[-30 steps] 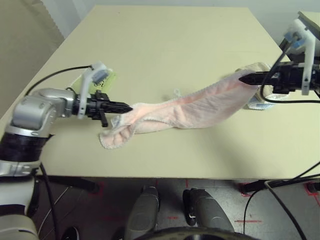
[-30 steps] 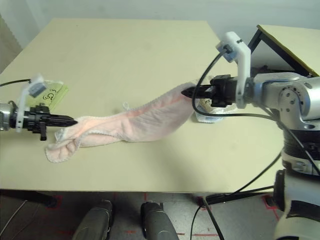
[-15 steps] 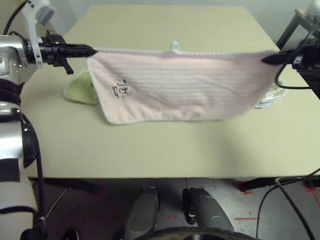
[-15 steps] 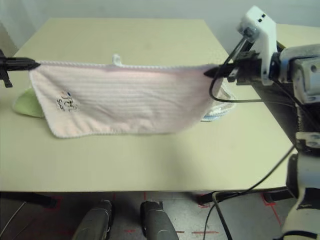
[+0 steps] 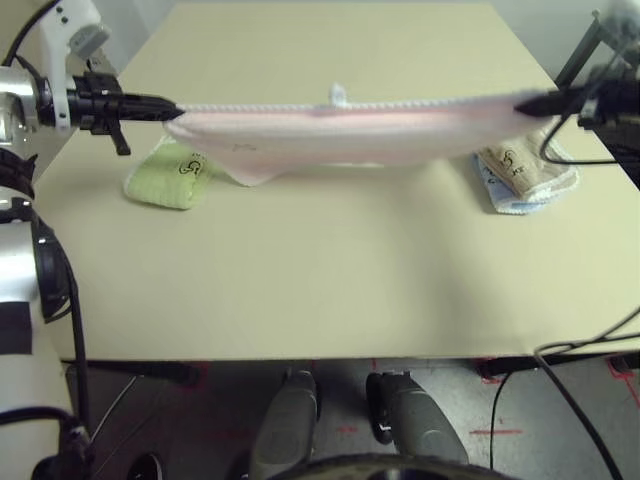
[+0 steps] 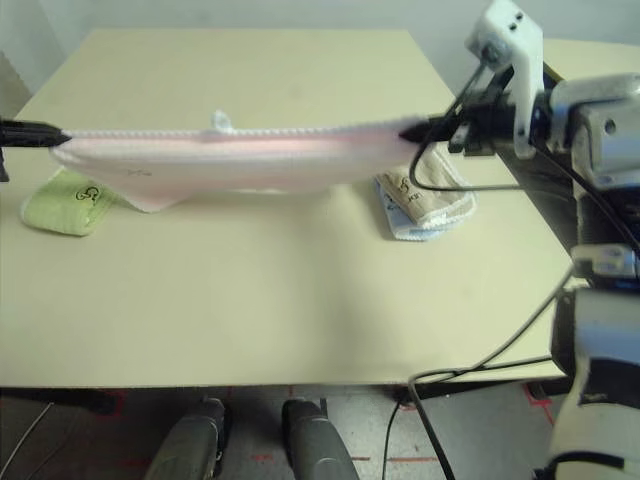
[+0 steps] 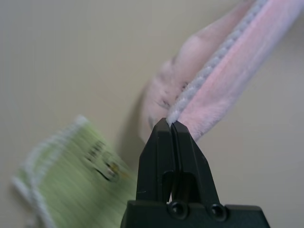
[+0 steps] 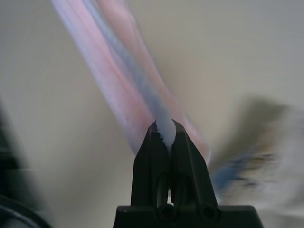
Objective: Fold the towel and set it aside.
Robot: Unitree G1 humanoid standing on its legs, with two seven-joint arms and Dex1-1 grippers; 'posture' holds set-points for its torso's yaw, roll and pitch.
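pale pink and fluffy, the towel (image 5: 340, 130) hangs stretched above the table (image 5: 330, 280) between our two arms, its white-trimmed edge taut. our left gripper (image 5: 170, 106) pinches one corner, our right gripper (image 5: 522, 102) the other. a green folded towel (image 5: 168, 178) and a beige folded towel (image 5: 520, 170) lie below. half a second ago the cloth hung flat and wide; now it swings up edge-on.

The near half of my table (image 5: 330, 290) lies bare, so either gripper can pass there freely. The towel (image 5: 340, 135) stretches across the middle as a barrier, with the green folded towel (image 5: 170, 180) beneath its left end and the beige folded towel (image 5: 520, 170) beneath its right.
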